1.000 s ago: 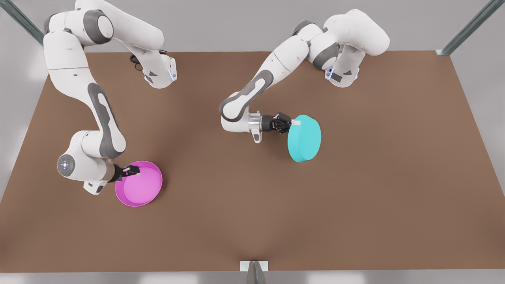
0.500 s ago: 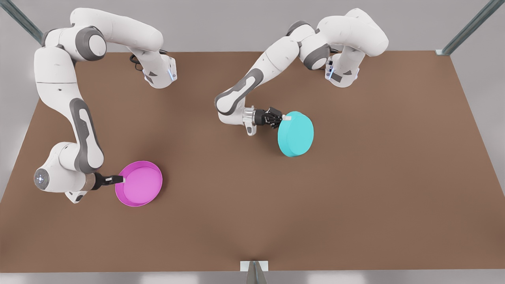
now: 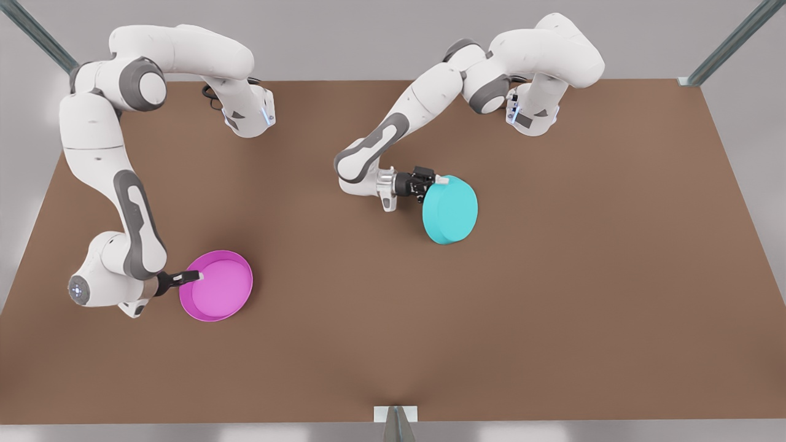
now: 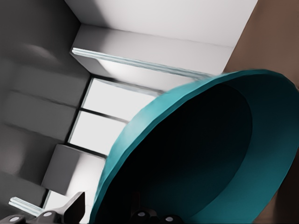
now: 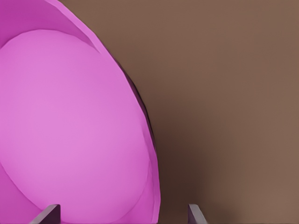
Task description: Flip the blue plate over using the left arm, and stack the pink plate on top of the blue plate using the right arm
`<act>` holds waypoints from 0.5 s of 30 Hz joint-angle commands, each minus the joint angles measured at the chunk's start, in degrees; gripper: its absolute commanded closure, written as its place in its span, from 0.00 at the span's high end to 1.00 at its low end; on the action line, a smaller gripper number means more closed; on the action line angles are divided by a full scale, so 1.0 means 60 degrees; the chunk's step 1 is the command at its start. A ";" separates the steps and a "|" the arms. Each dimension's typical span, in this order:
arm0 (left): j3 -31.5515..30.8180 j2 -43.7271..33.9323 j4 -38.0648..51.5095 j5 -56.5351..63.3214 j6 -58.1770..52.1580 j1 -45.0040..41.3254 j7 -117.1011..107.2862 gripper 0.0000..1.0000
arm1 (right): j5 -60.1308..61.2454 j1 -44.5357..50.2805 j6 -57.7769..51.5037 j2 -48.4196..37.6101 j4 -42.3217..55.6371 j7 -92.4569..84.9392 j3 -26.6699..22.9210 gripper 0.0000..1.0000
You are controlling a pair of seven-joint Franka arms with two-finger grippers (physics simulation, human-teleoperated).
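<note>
The blue plate (image 3: 451, 209) hangs above the table middle, tipped nearly on edge with its flat base toward the front camera. My left gripper (image 3: 437, 181) is open at its upper rim. In the left wrist view the blue plate (image 4: 210, 154) shows its dark hollow side. The pink plate (image 3: 218, 287) lies rim-up on the table at the front view's left. My right gripper (image 3: 191, 277) is open at its rim. In the right wrist view the pink plate (image 5: 70, 126) has its rim between the spread fingers (image 5: 49, 215), one over the inside, one over the table.
The brown table (image 3: 552, 307) stretches wide on the front view's right and front. Both arm bases stand at the back edge. A small metal bracket (image 3: 396, 414) sits at the front edge, and slanted frame posts (image 3: 731, 43) rise at the back corners.
The left gripper carried the blue plate toward the front view's left, turning it further. The right gripper drew back off the pink plate's inside and now sits at its rim.
</note>
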 commanded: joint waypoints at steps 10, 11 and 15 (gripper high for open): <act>-0.0439 0.0257 0.1352 -0.1222 0.0045 -0.0045 -0.0014 0.83 | 0.0085 -0.0051 -0.0092 0.0056 0.0147 -0.0043 0.0029 0.65; -0.0454 0.0257 0.1352 -0.1222 0.0074 -0.0045 -0.0014 0.83 | 0.0085 -0.0036 -0.0092 0.0056 0.0147 -0.0043 0.0015 0.65; -0.0879 0.0243 0.1746 -0.1236 0.0104 -0.0030 0.0001 0.83 | 0.0085 -0.0021 -0.0092 0.0056 0.0147 -0.0043 0.0015 0.65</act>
